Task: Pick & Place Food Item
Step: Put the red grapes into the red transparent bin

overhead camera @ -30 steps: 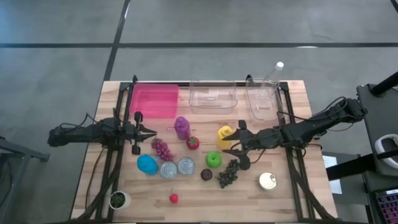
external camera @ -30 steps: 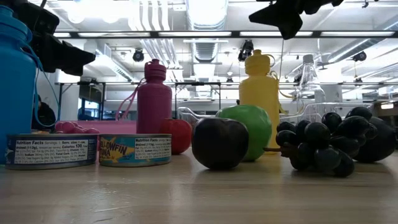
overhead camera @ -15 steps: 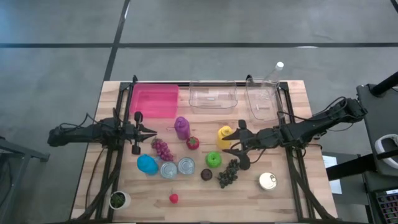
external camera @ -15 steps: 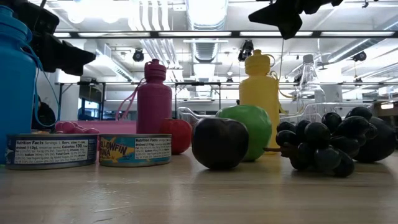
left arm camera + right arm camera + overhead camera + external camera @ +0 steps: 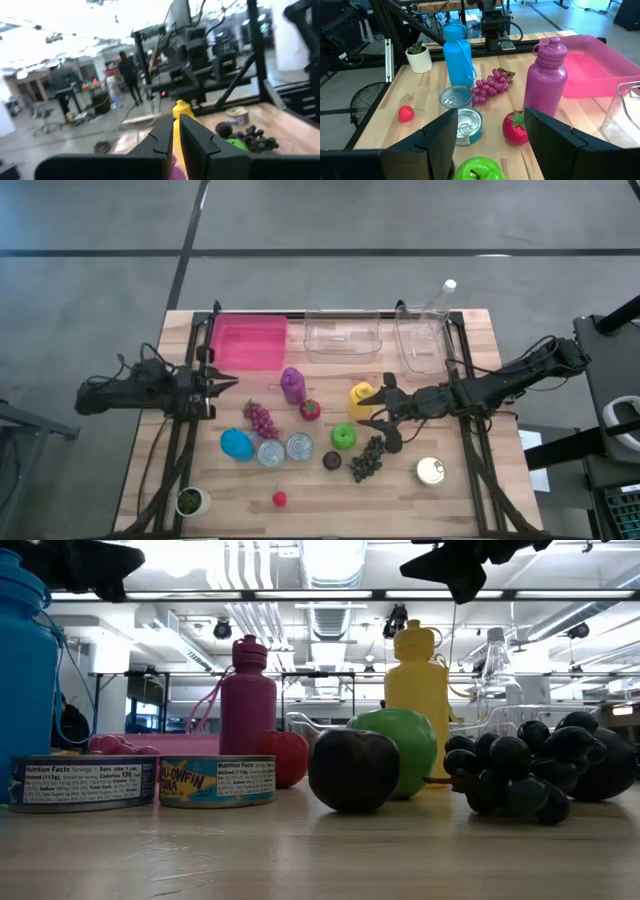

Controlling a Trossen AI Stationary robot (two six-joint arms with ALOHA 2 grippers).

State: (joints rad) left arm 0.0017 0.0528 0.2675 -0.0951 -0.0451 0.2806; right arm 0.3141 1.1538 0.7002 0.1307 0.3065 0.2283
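Counter [image 5: 470, 500]: wooden, seen from above; clock directions read on the top-down view, 6 o'clock the near edge.
Near edge: small red fruit [image 5: 279, 499] at 6 o'clock, potted plant [image 5: 189, 501] at 7 o'clock, tin [image 5: 431, 471] at 5 o'clock.
Middle row: blue bottle [image 5: 236, 443], two tuna cans [image 5: 272, 453] side by side, dark plum [image 5: 332, 461], black grapes [image 5: 366, 460], green apple [image 5: 343, 436].
Right claw [image 5: 372, 416]: at about 3 o'clock from the counter's middle, hanging over the green apple and just beside the yellow bottle [image 5: 360, 397]; fingers [image 5: 559, 141] stand well apart with nothing between them, touching nothing.
Left claw [image 5: 218, 383]: at 9 o'clock, raised off the counter, fingers [image 5: 200, 145] nearly together and empty.
Behind: red grapes [image 5: 261, 419], strawberry [image 5: 310, 409], purple bottle [image 5: 292, 384].
Far edge: pink bin [image 5: 247, 343] at 11 o'clock, two clear bins [image 5: 343, 335] at 12 to 1 o'clock.
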